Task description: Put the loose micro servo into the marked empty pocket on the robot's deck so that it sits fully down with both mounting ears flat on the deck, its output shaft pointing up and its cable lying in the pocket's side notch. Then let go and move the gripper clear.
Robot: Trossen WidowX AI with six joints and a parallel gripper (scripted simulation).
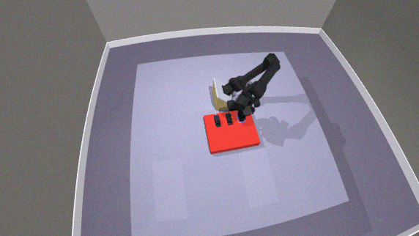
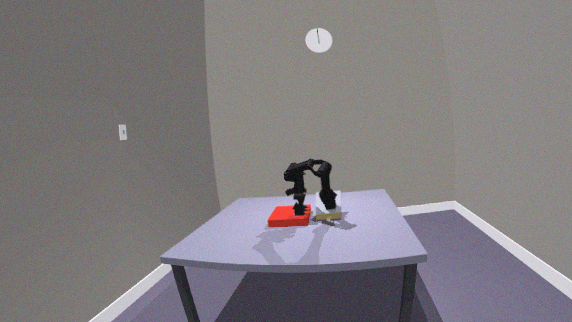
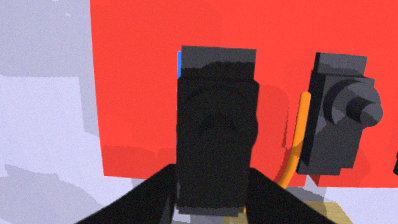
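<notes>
The loose micro servo [image 3: 217, 115] [image 1: 241, 119] is dark, with its shaft side toward the wrist camera. My gripper [image 3: 211, 174] [image 2: 299, 207] is shut on it, over the red deck [image 1: 234, 137] [image 2: 287, 216] [image 3: 140, 100]. A thin blue strip of the pocket marking [image 3: 179, 65] shows along the servo's upper left side; the servo hides the rest of the pocket. I cannot tell how high the servo stands above the deck. An orange cable [image 3: 301, 125] [image 2: 308, 212] curves up beside the neighbouring seated servo [image 3: 337, 120] [image 1: 229, 119], off to the held servo's right.
Another seated servo [image 1: 217, 121] stands farther along the same deck edge. A tan and white angled block [image 1: 216, 100] [image 2: 328, 216] stands just behind the deck, close to the arm. The deck rests on the pale table [image 1: 172, 128] [image 2: 220, 245].
</notes>
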